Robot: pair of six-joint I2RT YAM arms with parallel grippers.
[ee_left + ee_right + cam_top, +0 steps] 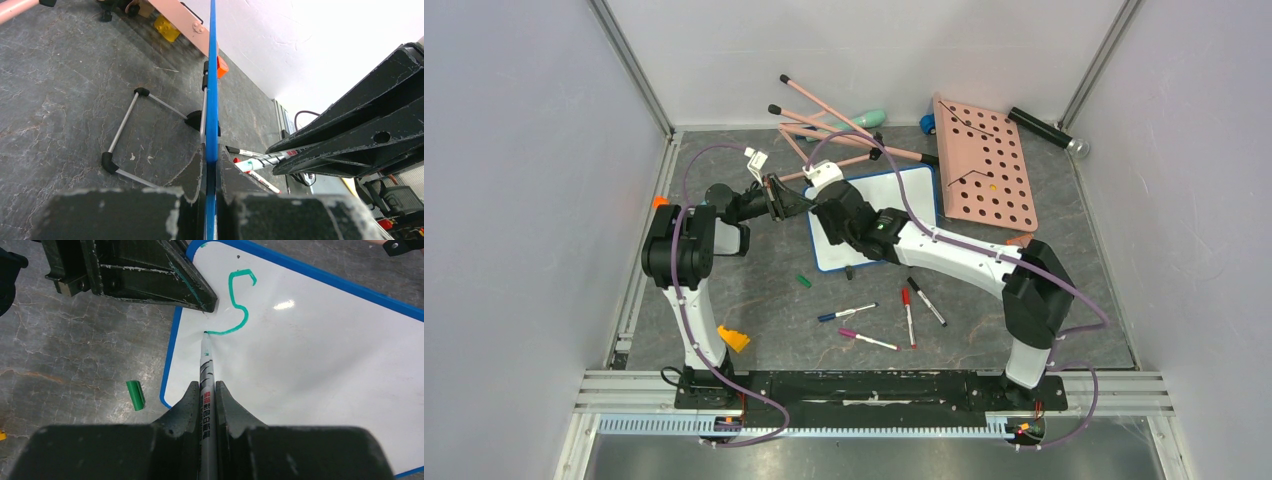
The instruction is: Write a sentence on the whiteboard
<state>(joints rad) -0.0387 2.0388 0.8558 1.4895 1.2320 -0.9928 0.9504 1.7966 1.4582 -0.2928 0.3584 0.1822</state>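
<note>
The whiteboard (904, 215) with its blue frame stands tilted on the grey table. My left gripper (802, 203) is shut on the board's left blue edge (212, 90), which runs between its fingertips (212, 157). My right gripper (206, 387) is shut on a grey marker (206, 365) with its green tip touching the white surface (310, 370). Of the sentence, only a green letter "S" (239, 305) shows, near the board's upper left corner; the tip rests at the end of its lower stroke. The right gripper (829, 215) sits over the board's left part, hiding it in the top view.
A green cap (803, 281) lies just left of the board. Several markers (908, 315) lie in front of it. A pink board with holes (986, 165), pink sticks (834, 130) and a black cylinder (1046, 130) are at the back. An orange wedge (733, 338) sits near the left base.
</note>
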